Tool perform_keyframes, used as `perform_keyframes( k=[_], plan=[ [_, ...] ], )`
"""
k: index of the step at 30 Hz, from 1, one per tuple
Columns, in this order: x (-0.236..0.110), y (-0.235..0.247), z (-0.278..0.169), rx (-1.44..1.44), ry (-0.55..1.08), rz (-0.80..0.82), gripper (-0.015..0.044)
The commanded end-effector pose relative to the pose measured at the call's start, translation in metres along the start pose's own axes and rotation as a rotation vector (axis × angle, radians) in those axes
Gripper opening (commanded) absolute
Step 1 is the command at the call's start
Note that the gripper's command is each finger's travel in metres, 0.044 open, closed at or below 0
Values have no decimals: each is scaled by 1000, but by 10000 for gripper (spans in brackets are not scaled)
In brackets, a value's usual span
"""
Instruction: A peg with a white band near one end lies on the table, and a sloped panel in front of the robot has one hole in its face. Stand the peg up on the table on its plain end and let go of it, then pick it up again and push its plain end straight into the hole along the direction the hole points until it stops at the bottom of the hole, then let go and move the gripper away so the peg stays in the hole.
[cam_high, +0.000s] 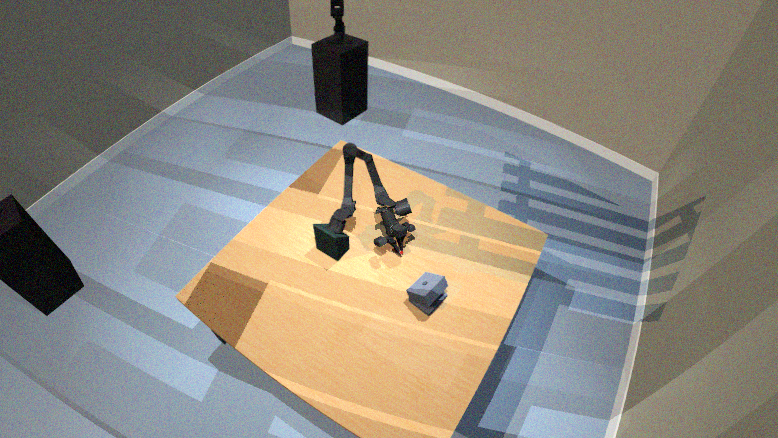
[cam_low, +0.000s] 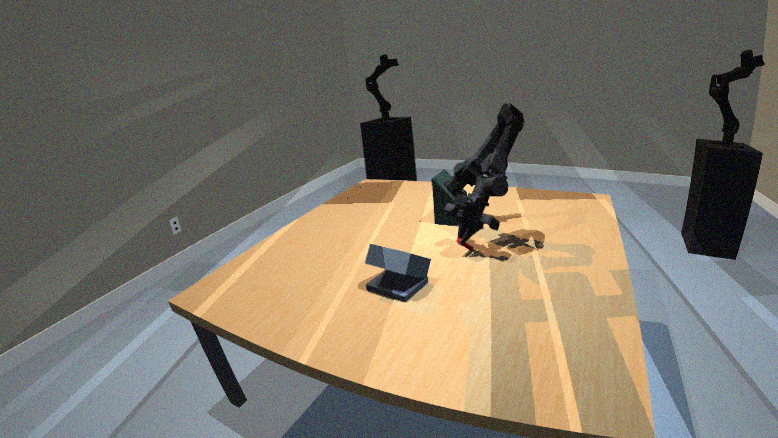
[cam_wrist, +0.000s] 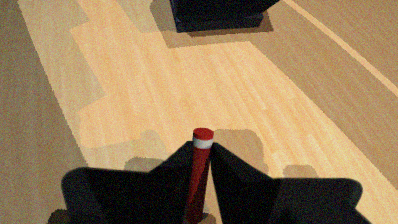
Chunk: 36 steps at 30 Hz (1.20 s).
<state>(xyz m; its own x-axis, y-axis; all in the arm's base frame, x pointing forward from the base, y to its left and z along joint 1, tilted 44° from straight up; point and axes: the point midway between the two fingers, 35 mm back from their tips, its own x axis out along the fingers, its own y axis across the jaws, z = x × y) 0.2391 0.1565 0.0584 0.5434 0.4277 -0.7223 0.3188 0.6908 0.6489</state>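
Observation:
The red peg (cam_high: 401, 252) (cam_low: 466, 245) (cam_wrist: 198, 182) is held aslant between the fingertips. Its white band (cam_wrist: 202, 143) shows near the end at the fingertips in the wrist view, and the other end points back between the fingers. My gripper (cam_high: 400, 249) (cam_low: 462, 238) (cam_wrist: 201, 147) is shut on the peg, low over the table. I cannot tell whether the peg touches the table. The grey-blue sloped panel (cam_high: 433, 290) (cam_low: 396, 260) stands apart from the gripper. Its hole (cam_high: 424, 282) shows as a dark spot in the top view and is hidden in the exterior view.
The wooden table (cam_high: 348, 326) (cam_low: 435, 337) carries the arm and the panel. A dark green block (cam_high: 331, 242) (cam_low: 443, 200) stands at the arm's base. Black pedestals (cam_high: 340, 78) (cam_low: 388, 146) with other arms stand on the floor beyond the table. The panel's dark base shows at the wrist view's top.

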Motion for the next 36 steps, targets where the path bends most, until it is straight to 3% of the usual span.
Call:
perform_keyframes(
  k=[1,36],
  plan=[
    [-3,-1,-1,4,-38,0,49],
    [-21,-1,-16,6,-340,-1,49]
  ],
)
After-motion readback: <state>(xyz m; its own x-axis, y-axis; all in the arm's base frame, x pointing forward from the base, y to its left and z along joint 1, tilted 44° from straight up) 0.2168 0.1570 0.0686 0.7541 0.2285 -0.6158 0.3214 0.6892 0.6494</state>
